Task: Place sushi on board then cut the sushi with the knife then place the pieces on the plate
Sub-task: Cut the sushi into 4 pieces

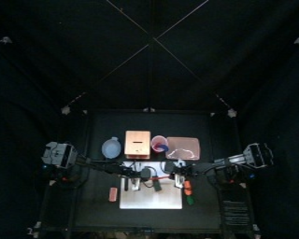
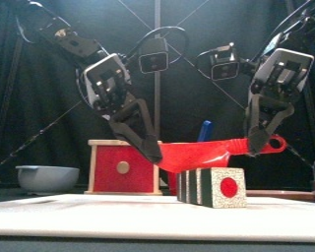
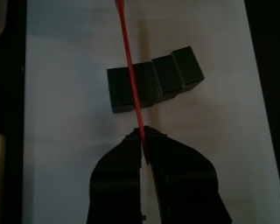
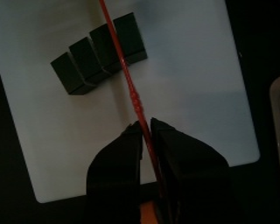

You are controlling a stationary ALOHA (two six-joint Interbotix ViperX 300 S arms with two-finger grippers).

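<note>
Front view: left gripper (image 2: 154, 155) and right gripper (image 2: 262, 148) each pinch an end of the red knife (image 2: 207, 154) — just over the sushi roll (image 2: 213, 186) on the white board (image 2: 68, 211).

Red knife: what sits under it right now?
The dark green sushi roll, lying on the white cutting board. The knife crosses it near one end, hiding a thin strip; whether it touches the roll cannot be told.

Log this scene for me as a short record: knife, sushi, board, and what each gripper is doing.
knife: red knife, held level, one end in each gripper
sushi: sushi roll, blocks together, directly under the knife; contact unclear
board: white board, sushi roll on it
left gripper: shut on the knife
right gripper: shut on the knife
behind: wooden box, bowl
</note>
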